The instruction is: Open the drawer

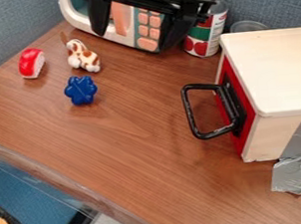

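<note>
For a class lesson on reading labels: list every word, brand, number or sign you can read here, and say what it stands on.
No text can be read.
Can: the print on its label is too small to read.
Orange buttons: any marks are too small to read.

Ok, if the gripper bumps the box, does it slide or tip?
The box probably resists sliding, since grey tape runs from its side onto the table. Tipping looks unlikely given its squat, flat-topped shape. Its straight edges and flat faces suggest it's stiff and won't give much.
</note>
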